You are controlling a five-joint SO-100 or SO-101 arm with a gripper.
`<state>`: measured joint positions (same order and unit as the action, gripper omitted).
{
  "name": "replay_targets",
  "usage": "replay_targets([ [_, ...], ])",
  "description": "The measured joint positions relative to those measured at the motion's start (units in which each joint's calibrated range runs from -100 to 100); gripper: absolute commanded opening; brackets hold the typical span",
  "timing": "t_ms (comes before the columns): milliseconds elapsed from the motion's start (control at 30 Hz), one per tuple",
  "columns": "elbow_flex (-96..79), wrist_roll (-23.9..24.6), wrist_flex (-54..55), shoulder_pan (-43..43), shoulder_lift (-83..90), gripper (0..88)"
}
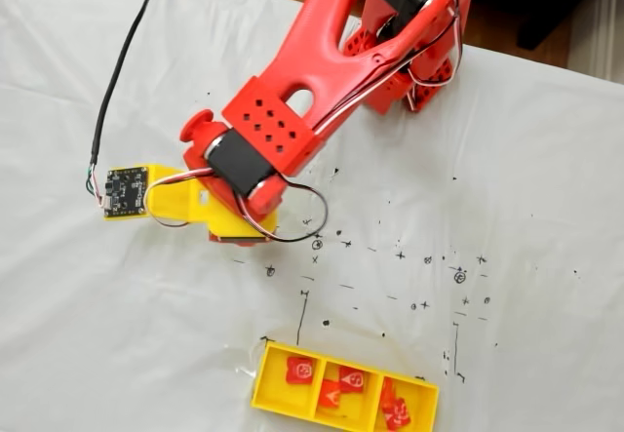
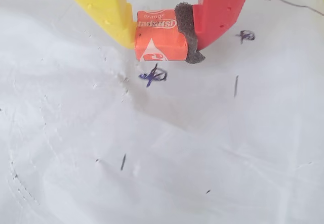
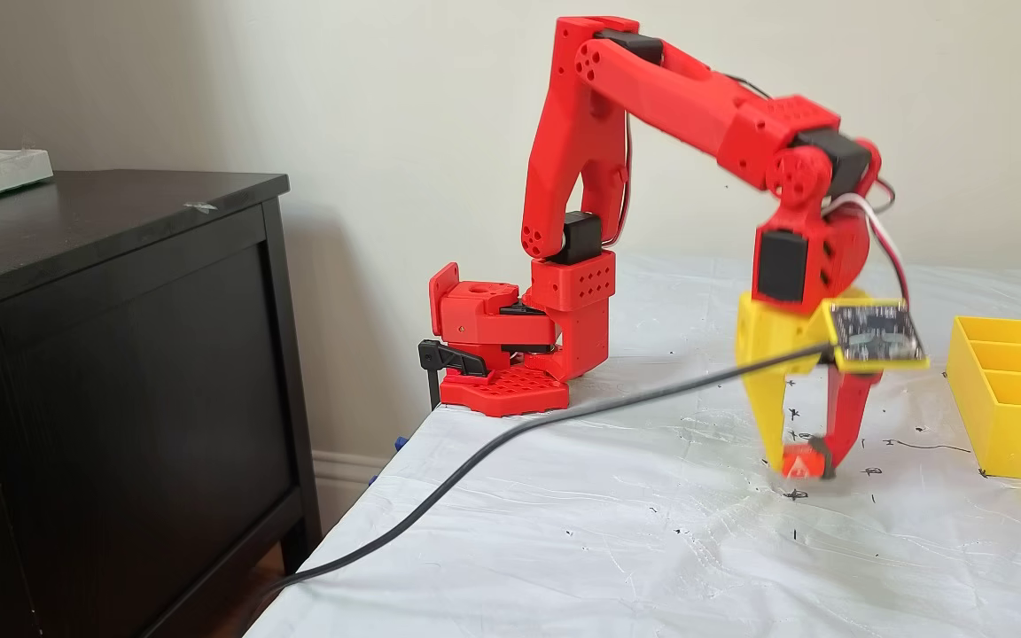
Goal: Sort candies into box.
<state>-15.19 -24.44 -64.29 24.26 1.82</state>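
the table point(image 3: 617, 549) is covered in a wrinkled white sheet dotted with small pen marks. on it rest the yellow box point(image 1: 283, 398) near the lower edge of a fixed view, the red arm's base point(image 3: 510, 390) at the table's edge, and a black cable point(image 3: 475, 461).

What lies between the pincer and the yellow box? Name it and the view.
Nothing solid: in a fixed view, bare white sheet with pen marks separates the pincer, shut on a candy, from the box.
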Motion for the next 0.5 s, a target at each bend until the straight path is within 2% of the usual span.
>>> replay_targets([
  [500,12.95,12.55,-2.35,-13.49,7.89,0.2],
])
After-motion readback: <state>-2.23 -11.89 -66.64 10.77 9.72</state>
